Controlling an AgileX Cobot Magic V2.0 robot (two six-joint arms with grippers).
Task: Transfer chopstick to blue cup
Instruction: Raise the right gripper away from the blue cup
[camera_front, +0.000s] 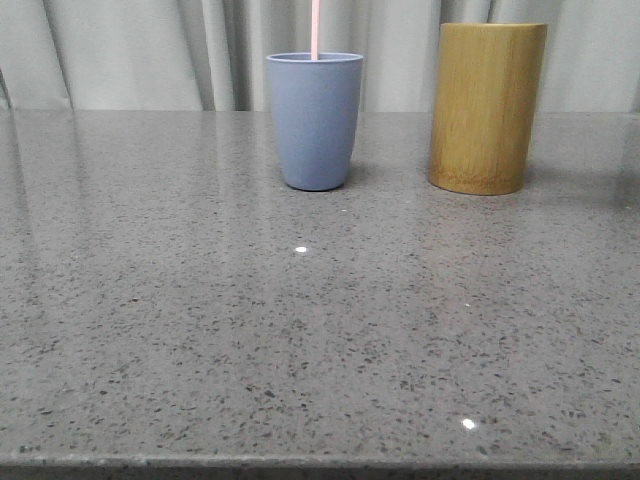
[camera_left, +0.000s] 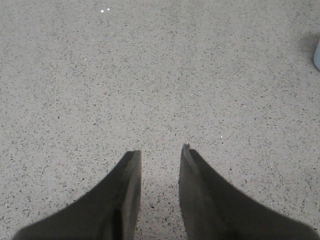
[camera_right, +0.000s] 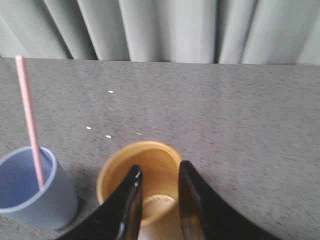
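Observation:
A pale pink chopstick stands in the blue cup at the back middle of the table; both also show in the right wrist view, the chopstick leaning in the blue cup. My right gripper is open and empty, hovering above the mouth of the bamboo holder, which looks empty inside. My left gripper is open and empty above bare countertop, with an edge of the blue cup far off to one side. Neither gripper shows in the front view.
The yellow-brown bamboo holder stands to the right of the blue cup. The grey speckled countertop stretches to the front edge. A pale curtain hangs behind the table.

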